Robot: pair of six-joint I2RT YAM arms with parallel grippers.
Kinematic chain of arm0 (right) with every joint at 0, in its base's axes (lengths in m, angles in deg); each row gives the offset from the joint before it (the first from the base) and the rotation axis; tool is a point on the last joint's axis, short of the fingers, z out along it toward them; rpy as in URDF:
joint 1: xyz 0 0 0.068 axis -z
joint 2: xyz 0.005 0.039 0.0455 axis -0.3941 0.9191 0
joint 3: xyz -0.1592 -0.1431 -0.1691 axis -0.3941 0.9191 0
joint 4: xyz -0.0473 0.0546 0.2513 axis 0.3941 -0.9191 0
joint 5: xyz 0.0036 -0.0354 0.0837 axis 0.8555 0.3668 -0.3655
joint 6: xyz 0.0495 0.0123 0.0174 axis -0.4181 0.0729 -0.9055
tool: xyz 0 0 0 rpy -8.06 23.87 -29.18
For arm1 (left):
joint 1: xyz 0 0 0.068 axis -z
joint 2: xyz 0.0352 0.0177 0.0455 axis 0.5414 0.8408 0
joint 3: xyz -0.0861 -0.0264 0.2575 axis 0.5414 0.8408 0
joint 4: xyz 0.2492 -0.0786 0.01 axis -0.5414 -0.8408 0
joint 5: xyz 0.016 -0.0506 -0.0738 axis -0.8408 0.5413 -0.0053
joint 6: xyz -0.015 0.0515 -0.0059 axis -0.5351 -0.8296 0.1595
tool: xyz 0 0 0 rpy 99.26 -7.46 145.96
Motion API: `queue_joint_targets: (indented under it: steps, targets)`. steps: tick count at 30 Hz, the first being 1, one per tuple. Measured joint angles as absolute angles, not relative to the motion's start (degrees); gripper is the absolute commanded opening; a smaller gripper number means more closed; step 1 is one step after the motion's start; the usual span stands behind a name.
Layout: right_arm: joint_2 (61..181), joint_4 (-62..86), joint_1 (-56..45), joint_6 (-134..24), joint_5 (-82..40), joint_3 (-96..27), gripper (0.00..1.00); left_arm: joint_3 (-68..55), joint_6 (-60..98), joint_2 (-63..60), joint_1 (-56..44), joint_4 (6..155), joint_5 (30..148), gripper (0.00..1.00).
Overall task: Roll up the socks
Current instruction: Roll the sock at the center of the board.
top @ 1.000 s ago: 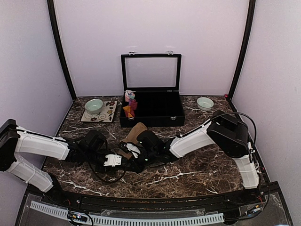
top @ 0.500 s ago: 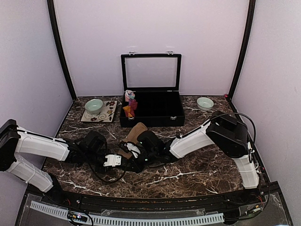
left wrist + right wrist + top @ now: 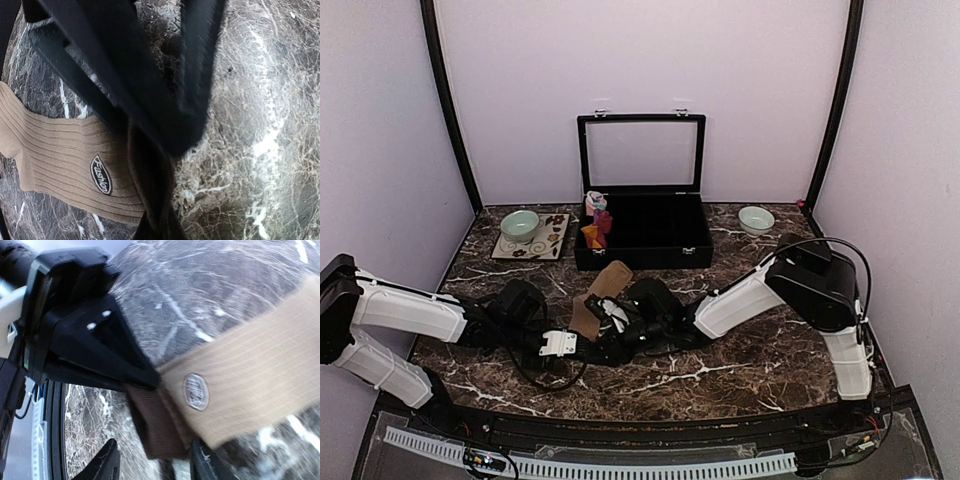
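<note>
The tan-brown sock (image 3: 603, 290) lies flat on the marble, its ribbing and oval label facing up (image 3: 55, 155) (image 3: 260, 370). Its dark-brown cuff end (image 3: 160, 425) is pinched in my left gripper (image 3: 586, 340) (image 3: 155, 227), which is shut on it. My right gripper (image 3: 612, 322) (image 3: 154, 446) stands open, one finger on each side of that cuff without clamping it. Its black fingers (image 3: 195, 75) fill the top of the left wrist view. A red and orange sock bundle (image 3: 596, 230) sits in the left end of the black box.
An open black box (image 3: 650, 240) with a raised lid stands behind the sock. A pink and light-blue roll (image 3: 594, 203) sits in its left end. A green bowl (image 3: 520, 225) rests on a patterned mat (image 3: 545, 243) at back left, a white bowl (image 3: 755, 218) at back right.
My left gripper has shut on the sock's dark cuff. My right gripper has opened and let the sock go, and that arm has drawn slightly right. The sock lies flatter.
</note>
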State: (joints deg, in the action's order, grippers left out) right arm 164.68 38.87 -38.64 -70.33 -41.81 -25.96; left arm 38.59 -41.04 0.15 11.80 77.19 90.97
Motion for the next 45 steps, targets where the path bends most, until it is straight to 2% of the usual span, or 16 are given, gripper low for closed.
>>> queue_joint_targets:
  steps: [3, 9, 13, 18, 24, 30, 40, 45]
  targets:
    - [164.0, 39.5, -37.5, -71.4, -41.7, -24.7, 0.4, 38.6, -41.5, 0.1, 11.8, 76.9, 91.9, 0.0]
    - [164.0, 38.7, -35.5, -72.2, -41.9, -26.0, 0.38, 38.6, -42.4, -0.1, 11.8, 76.2, 93.4, 0.0]
    - [164.1, 36.8, -34.9, -72.2, -42.1, -29.1, 0.19, 38.6, -42.8, -0.2, 11.8, 75.6, 94.3, 0.0]
    - [167.1, 37.1, -34.8, -73.0, -43.0, -36.6, 0.12, 38.5, -43.1, -0.4, 11.8, 74.5, 95.3, 0.0]
    - [171.3, 36.7, -34.4, -74.8, -41.0, -39.0, 0.1, 38.1, -43.7, -0.5, 11.8, 72.8, 96.7, 0.0]
    - [170.8, 38.9, -33.3, -76.6, -36.1, -34.0, 0.08, 36.8, -44.0, -0.3, 11.8, 69.5, 98.6, 0.0]
    - [163.3, 43.7, -32.5, -76.3, -27.1, -21.9, 0.16, 33.1, -42.5, 1.9, 11.8, 64.6, 102.7, 0.0]
    - [157.7, 48.0, -32.7, -74.4, -26.1, -13.9, 0.28, 33.1, -41.0, 2.4, 11.8, 64.2, 103.0, 0.0]
